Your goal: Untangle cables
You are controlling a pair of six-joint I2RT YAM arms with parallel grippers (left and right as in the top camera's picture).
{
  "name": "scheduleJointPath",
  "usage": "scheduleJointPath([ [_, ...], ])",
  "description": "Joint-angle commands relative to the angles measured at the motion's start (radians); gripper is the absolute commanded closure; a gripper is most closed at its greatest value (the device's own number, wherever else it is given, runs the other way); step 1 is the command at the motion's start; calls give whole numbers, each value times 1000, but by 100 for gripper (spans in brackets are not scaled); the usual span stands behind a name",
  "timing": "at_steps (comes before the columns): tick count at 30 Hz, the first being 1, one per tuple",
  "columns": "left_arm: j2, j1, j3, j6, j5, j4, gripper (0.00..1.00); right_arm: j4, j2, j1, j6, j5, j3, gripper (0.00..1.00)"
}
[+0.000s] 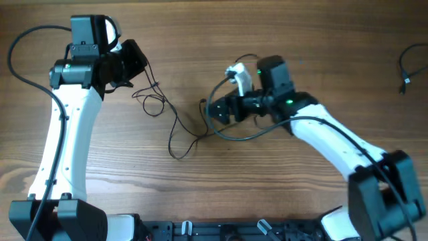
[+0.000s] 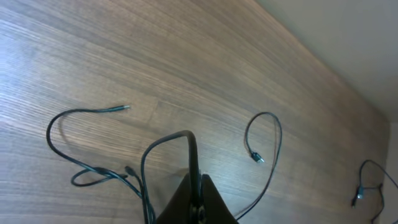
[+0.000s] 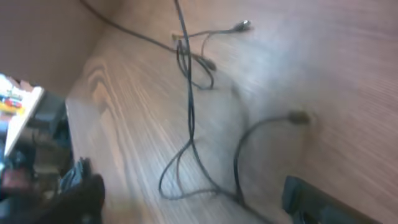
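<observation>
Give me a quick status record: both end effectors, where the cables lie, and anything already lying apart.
left end effector: shut, apparently pinching a loop of the cables, over the upper left of the table
right end effector: open, near the table centre, strands lying beyond its fingers
cables: loose loops strung across the wood between the two arms, with crossings visible
separate cable: alone near the right edge, clear of the rest
</observation>
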Motion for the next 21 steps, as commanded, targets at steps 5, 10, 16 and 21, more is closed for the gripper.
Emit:
scheduleJointPath([
  [5,-3,4,-1,16,-9,-24,96,132,204,54,151,27,3,22],
  [10,-3,4,-1,16,-13,-24,96,175,273,149,192,89,3,36],
  [16,-3,4,-1,16,-12,-35,96,311,285,164,365,175,3,59],
  [21,-3,4,-2,16,-29,-45,96,364,279,177,266,56,6,96],
])
